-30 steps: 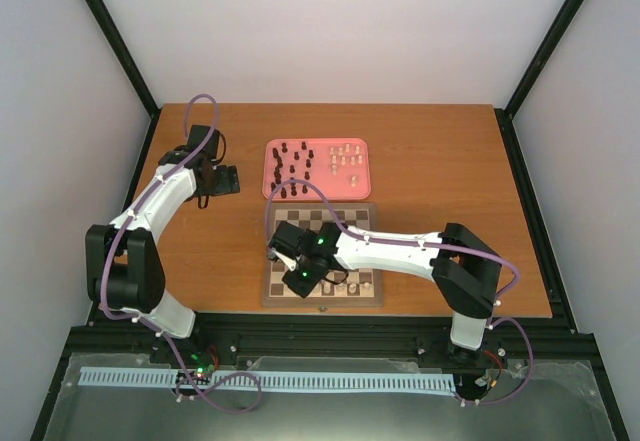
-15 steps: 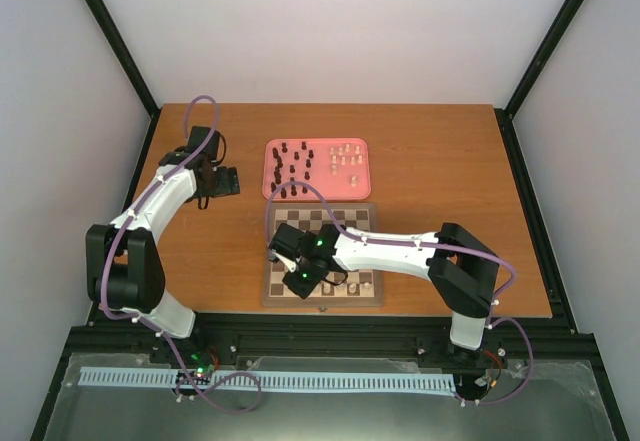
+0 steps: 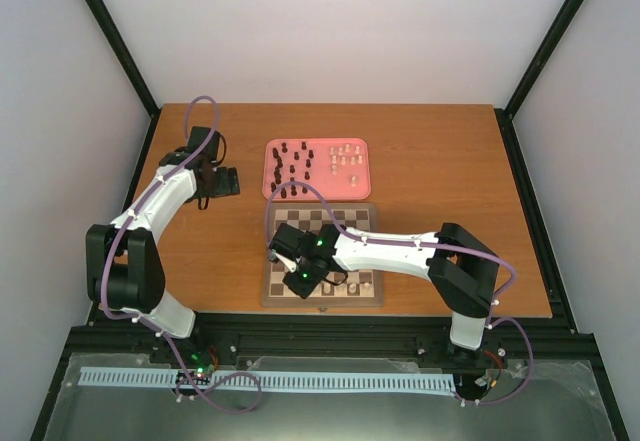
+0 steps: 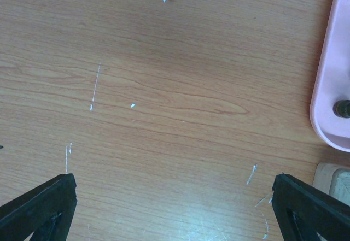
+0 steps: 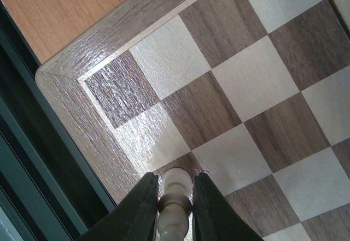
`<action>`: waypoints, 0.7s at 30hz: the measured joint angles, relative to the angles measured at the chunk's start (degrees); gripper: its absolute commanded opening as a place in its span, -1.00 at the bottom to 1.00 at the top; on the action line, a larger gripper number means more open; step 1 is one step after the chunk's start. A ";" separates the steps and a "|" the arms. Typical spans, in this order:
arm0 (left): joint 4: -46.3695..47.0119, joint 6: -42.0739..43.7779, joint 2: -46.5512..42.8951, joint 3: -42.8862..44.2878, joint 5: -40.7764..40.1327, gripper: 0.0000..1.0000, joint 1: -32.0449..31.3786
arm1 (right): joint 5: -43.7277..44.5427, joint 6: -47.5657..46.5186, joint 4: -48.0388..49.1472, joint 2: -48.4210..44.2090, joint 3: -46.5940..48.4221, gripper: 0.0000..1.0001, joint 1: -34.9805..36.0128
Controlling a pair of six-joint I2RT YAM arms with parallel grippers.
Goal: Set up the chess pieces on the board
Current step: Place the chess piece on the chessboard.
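The board point(image 3: 360, 219) lies at the near edge of the table, with several cream chess pieces point(image 3: 345, 287) along its near edge. My right gripper point(image 3: 300, 281) hangs over its near left corner. In the right wrist view the gripper point(image 5: 176, 183) is shut on a cream chess piece point(image 5: 176, 197). Both fingers point(image 5: 145, 203) touch its collar, and its foot meets a dark square of the board point(image 5: 257, 82). My left gripper point(image 3: 228, 181) is open over bare wood, left of the tray; in the left wrist view it point(image 4: 174, 181) holds nothing.
A pink tray point(image 3: 268, 176) behind the board holds dark pieces point(image 3: 290, 161) on its left and cream pieces point(image 3: 347, 158) on its right. Its rim point(image 4: 331, 82) and one dark piece point(image 4: 343, 108) show at the right of the left wrist view. Black frame rails border the table.
My right arm has shifted very slightly over the board's near left corner. The left arm has not moved.
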 measured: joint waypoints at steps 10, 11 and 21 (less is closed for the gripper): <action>-0.02 0.00 0.00 0.00 -0.02 0.99 0.00 | 0.15 -1.64 -1.97 0.00 0.04 -0.51 0.00; -0.02 0.00 0.00 0.00 -0.02 0.99 0.00 | 0.17 -1.79 -2.19 0.00 0.07 -0.50 0.00; -0.07 -0.02 0.00 0.44 -0.31 0.99 0.00 | 0.59 -4.59 -3.41 0.00 1.46 -0.40 -0.04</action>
